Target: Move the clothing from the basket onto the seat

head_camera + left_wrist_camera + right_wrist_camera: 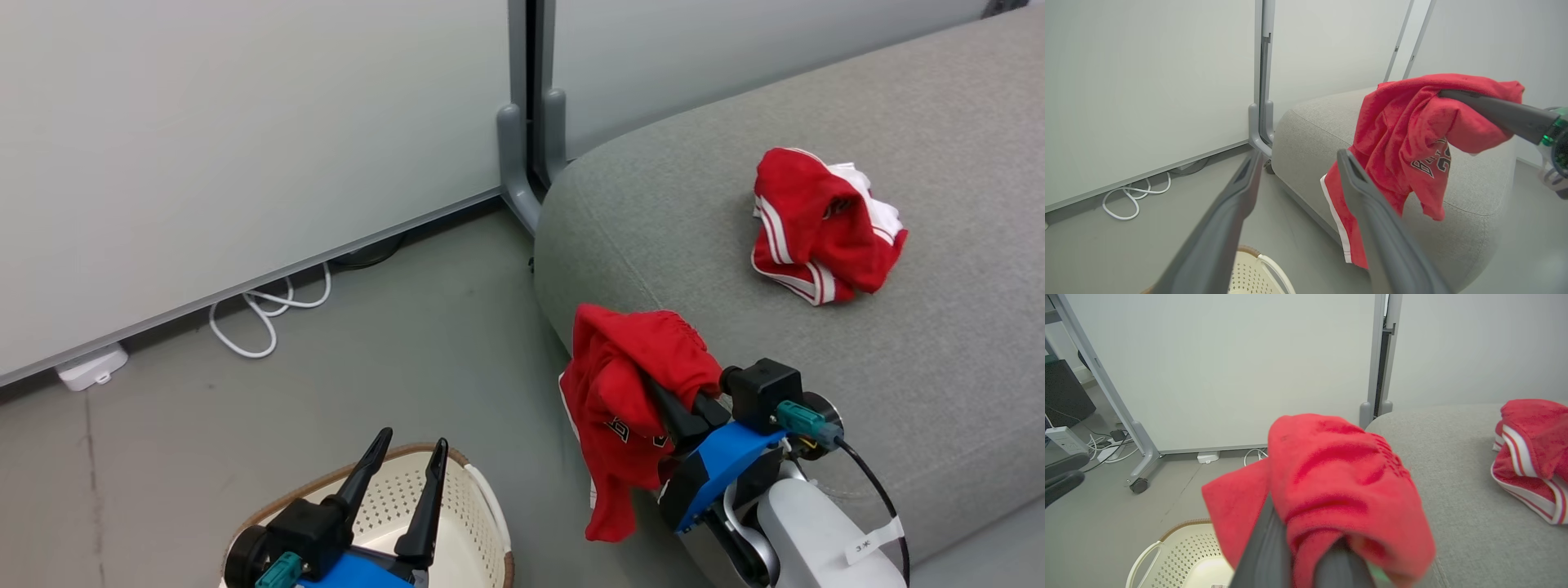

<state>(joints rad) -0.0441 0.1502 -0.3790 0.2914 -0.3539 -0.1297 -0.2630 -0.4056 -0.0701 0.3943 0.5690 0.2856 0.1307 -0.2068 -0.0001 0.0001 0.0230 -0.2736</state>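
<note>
Dark, white-edged lettering on the hanging red garment (629,392) is folded over. The left wrist view shows a few letters and part of a number, not readable whole. A white tag (873,543) on the right forearm is too small to read. The right claw (665,404) is clenched on this garment. It droops lengthwise from 12 towards 6 o'clock at 5 o'clock in the head view, just beside the front corner of the seat (939,367). A second garment (816,224) lies bunched on the seat at 2 o'clock. The left claw (412,447), spread and empty, hovers over the basket (392,490) at 7 o'clock.
</note>
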